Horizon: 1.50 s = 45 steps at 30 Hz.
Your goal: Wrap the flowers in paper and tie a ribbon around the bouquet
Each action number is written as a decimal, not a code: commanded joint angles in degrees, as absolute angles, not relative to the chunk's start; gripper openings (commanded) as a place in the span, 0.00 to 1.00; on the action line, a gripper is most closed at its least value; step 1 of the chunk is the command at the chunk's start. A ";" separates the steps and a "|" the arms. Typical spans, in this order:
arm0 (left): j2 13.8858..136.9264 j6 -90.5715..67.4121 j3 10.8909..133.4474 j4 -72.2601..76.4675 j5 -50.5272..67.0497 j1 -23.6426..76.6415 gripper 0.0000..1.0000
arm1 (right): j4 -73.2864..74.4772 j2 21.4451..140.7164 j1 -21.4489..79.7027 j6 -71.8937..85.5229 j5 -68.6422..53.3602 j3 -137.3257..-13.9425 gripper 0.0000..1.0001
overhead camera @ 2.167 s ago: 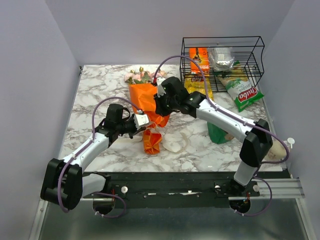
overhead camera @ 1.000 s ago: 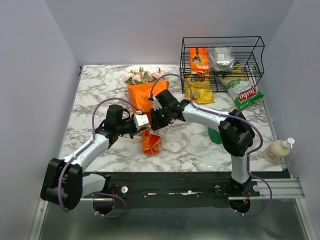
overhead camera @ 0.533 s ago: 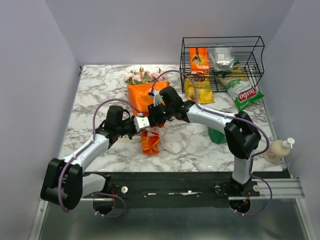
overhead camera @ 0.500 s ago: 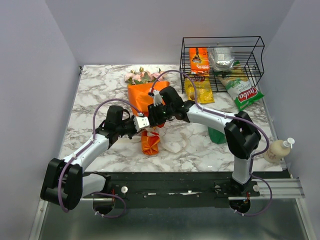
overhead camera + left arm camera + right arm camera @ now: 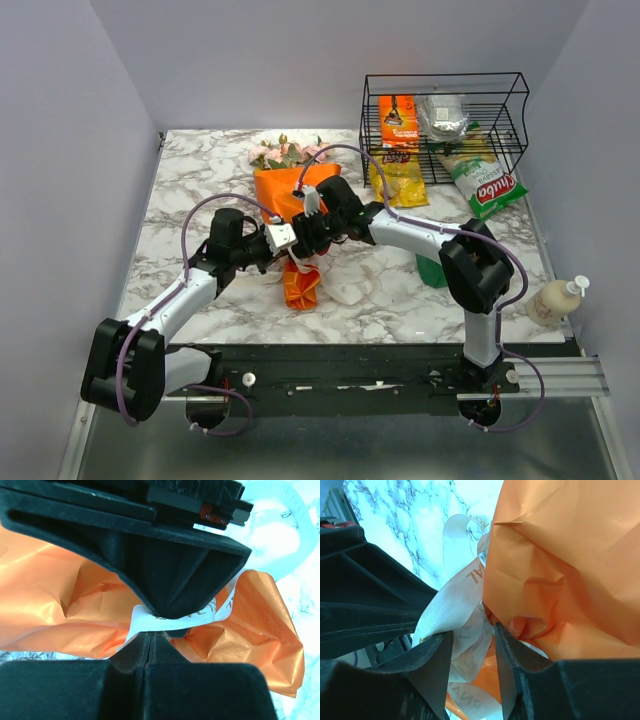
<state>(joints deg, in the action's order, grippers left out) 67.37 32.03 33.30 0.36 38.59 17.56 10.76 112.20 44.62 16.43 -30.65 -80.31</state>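
Observation:
The bouquet lies mid-table: pink and cream flowers (image 5: 284, 152) at the far end, orange paper (image 5: 279, 189) narrowing to a waist, and a flared tail (image 5: 300, 285). Both grippers meet at that waist. My left gripper (image 5: 282, 243) (image 5: 150, 636) is shut, and the cream ribbon (image 5: 176, 621) runs across its tips, pinched there. The black body of the right gripper fills the top of the left wrist view. My right gripper (image 5: 301, 237) (image 5: 472, 632) has its jaws parted, with a fold of ribbon (image 5: 451, 606) loose between them against the paper (image 5: 560, 555). A slack ribbon loop (image 5: 350, 292) rests on the table.
A black wire basket (image 5: 519, 98) at the back right holds snack packets. In front of it lie a yellow bag (image 5: 398, 180) and a green-and-white bag (image 5: 486, 187). A green object (image 5: 433, 266) sits behind the right arm, and a pump bottle (image 5: 556, 299) stands at the right edge.
The right gripper's jaws have widened round the ribbon, and it has shifted slightly left along the waist. The left gripper has stayed shut on the ribbon in the same spot.

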 commanded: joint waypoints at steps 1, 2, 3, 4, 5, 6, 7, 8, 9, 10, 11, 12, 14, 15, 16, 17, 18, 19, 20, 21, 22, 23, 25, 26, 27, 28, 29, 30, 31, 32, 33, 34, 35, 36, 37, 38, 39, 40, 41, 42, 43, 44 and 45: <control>65.83 30.94 34.19 0.70 42.80 16.96 0.00 | 10.81 113.64 44.65 14.85 -30.94 -83.05 0.41; 65.83 30.68 34.19 0.70 42.72 16.96 0.00 | 10.90 113.73 44.65 14.85 -30.94 -83.14 0.35; 65.83 30.67 34.28 0.79 42.71 16.96 0.00 | 11.07 113.73 44.65 14.85 -30.85 -83.32 0.25; 65.74 30.85 34.28 0.44 42.71 16.96 0.00 | 11.16 113.56 44.65 14.94 -30.41 -83.23 0.20; 65.74 31.20 34.54 0.09 42.71 16.96 0.00 | 11.16 113.55 44.65 15.12 -30.24 -83.15 0.15; 65.74 32.68 34.80 0.00 42.71 16.96 0.00 | 11.34 113.38 44.65 15.29 -29.97 -82.97 0.05; 65.66 33.39 34.98 -2.87 42.71 16.96 0.00 | 11.51 113.03 44.65 15.38 -28.84 -82.97 0.00; 65.74 34.01 35.59 -4.03 42.54 16.96 0.00 | 11.69 112.85 44.56 15.64 -28.05 -82.88 0.00; 65.83 35.06 35.86 -5.09 42.28 16.96 0.00 | 12.12 112.59 44.47 16.17 -27.25 -82.79 0.00; 65.66 35.50 36.21 -7.36 41.93 16.96 0.16 | 12.30 112.07 44.39 16.52 -25.85 -82.62 0.00; 65.57 36.12 36.99 -8.69 40.62 16.96 0.24 | 12.39 111.89 44.30 16.87 -25.40 -82.53 0.00; 65.48 36.91 37.52 -10.27 40.00 16.96 0.31 | 12.57 111.71 44.04 17.66 -24.88 -82.44 0.00; 64.69 40.59 39.36 -15.98 38.33 16.96 0.46 | 12.92 111.01 43.86 18.28 -23.38 -82.53 0.00; 64.43 41.74 39.90 -17.91 37.97 16.79 0.50 | 13.62 110.92 43.77 18.63 -22.51 -82.70 0.00; 63.73 44.36 40.42 -21.67 37.79 16.79 0.57 | 13.80 110.66 43.77 18.63 -21.19 -82.88 0.00; 63.37 45.52 41.21 -23.54 37.79 16.61 0.59 | 13.97 110.31 43.77 18.63 -20.66 -83.05 0.00; 63.02 46.48 41.48 -25.21 37.79 16.52 0.62 | 13.97 109.61 43.77 18.46 -20.31 -83.14 0.00; 62.23 47.10 41.75 -27.75 37.79 16.44 0.65 | 13.97 109.34 43.77 18.37 -19.69 -83.14 0.00; 61.79 48.33 42.10 -29.08 37.79 16.35 0.67 | 13.97 109.16 43.77 18.28 -19.43 -83.23 0.01; 61.44 48.51 42.45 -29.96 37.71 15.91 0.68 | 14.32 108.73 43.86 17.76 -19.16 -83.32 0.00; 61.09 48.69 42.63 -31.28 37.53 15.56 0.72 | 14.41 108.55 43.86 17.49 -18.73 -83.23 0.01; 61.08 48.60 42.80 -31.38 37.27 15.03 0.74 | 14.59 108.46 43.86 17.32 -18.63 -83.23 0.00; 62.13 47.99 42.72 -29.55 34.83 12.75 0.78 | 14.59 108.19 43.86 16.79 -18.63 -82.97 0.00; 62.92 47.29 42.28 -27.79 33.24 11.96 0.80 | 14.59 108.28 43.86 16.61 -18.89 -82.97 0.00; 64.06 46.76 42.10 -26.03 31.40 11.34 0.80 | 14.68 108.37 43.86 16.52 -19.07 -83.06 0.00; 67.03 46.93 42.10 -23.58 27.29 11.08 0.80 | 14.68 108.72 43.86 16.52 -19.16 -83.49 0.01; 68.63 47.28 42.71 -22.86 26.03 11.07 0.80 | 14.68 108.81 43.86 16.52 -19.16 -83.67 0.00; 70.30 47.98 43.06 -22.33 24.88 11.07 0.80 | 14.76 108.72 43.86 16.70 -19.07 -83.76 0.01; 72.57 49.29 43.15 -21.72 24.79 11.16 0.81 | 14.68 108.81 43.86 16.79 -18.81 -84.02 0.00; 73.21 50.52 42.81 -21.27 26.18 11.25 0.82 | 14.68 108.63 43.86 16.87 -18.72 -84.28 0.00; 73.56 51.76 42.54 -20.92 27.32 11.42 0.83 | 14.76 108.72 43.86 16.70 -18.72 -84.46 0.00; 73.74 54.55 42.10 -21.01 28.47 11.60 0.84 | 14.77 108.55 43.86 16.61 -18.63 -84.55 0.00; 74.00 55.54 41.32 -21.01 30.04 11.95 0.84 | 14.77 108.20 43.77 16.70 -18.28 -84.64 0.00; 74.35 55.98 40.96 -20.66 29.88 12.21 0.84 | 14.85 108.02 43.77 16.70 -18.02 -84.64 0.00; 75.31 55.90 40.61 -18.74 29.27 12.30 0.84 | 14.77 107.84 43.86 16.70 -17.84 -84.55 0.00; 75.76 55.55 39.74 -17.59 28.83 12.30 0.81 | 14.94 107.67 43.86 16.70 -17.58 -84.46 0.00; 76.11 55.63 39.29 -16.45 27.87 12.30 0.78 | 14.94 107.32 43.86 16.79 -17.58 -84.46 0.00; 76.46 55.90 38.68 -14.43 27.77 12.30 0.70 | 14.94 107.23 43.86 16.79 -17.49 -84.38 0.00; 76.46 56.51 37.89 -13.63 27.77 12.30 0.66 | 14.94 107.05 43.86 16.87 -17.14 -84.38 0.00; 76.55 56.77 37.45 -13.19 28.82 12.30 0.62 | 15.03 106.96 43.86 16.96 -16.79 -84.37 0.00; 76.81 57.13 37.27 -12.49 28.31 12.83 0.60 | 15.03 107.05 43.77 17.05 -16.44 -84.29 0.00; 76.73 57.39 36.74 -12.05 27.78 13.35 0.60 | 15.12 107.14 43.68 17.05 -16.09 -84.37 0.00; 76.82 57.91 36.65 -11.69 27.60 13.79 0.60 | 15.29 107.23 43.86 17.05 -16.00 -84.55 0.00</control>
